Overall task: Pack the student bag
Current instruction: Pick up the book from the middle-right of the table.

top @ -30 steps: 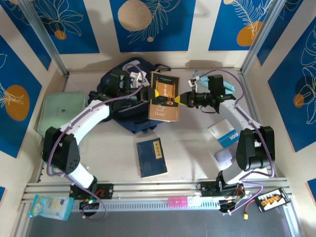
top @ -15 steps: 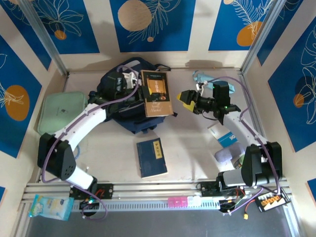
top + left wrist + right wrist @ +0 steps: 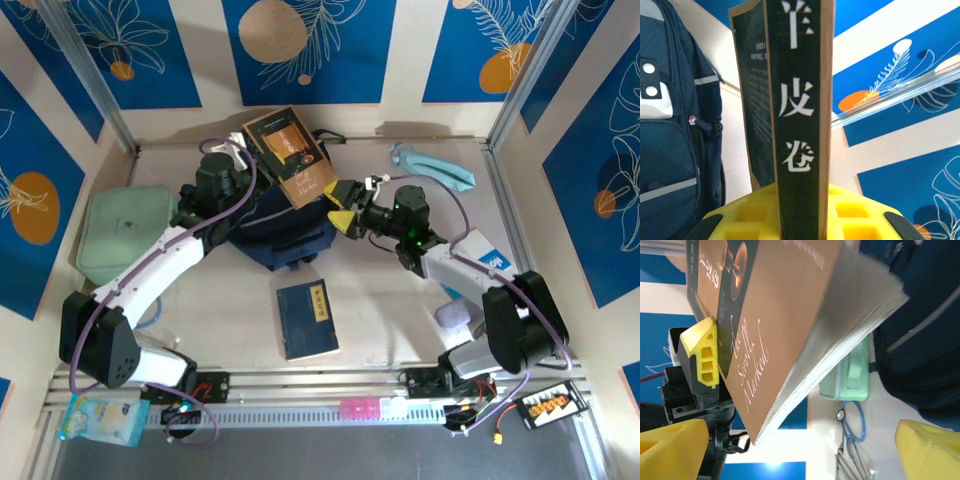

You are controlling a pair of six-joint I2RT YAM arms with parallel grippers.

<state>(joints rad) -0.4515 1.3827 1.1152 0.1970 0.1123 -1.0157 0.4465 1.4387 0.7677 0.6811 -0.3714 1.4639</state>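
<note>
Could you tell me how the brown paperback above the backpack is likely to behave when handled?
The brown paperback looks fairly stiff: gripped at one end by the left end effector, it shows no sag. Its free page edges seem to fan slightly in the right wrist view, so it may splay open if tilted or released carelessly.

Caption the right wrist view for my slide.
Left gripper clamps the brown book beside the navy student bag; right gripper stands open, facing it.

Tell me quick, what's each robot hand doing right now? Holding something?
Left gripper: jaws closed on the brown book.
Right gripper: jaws open, holding nothing.
</note>
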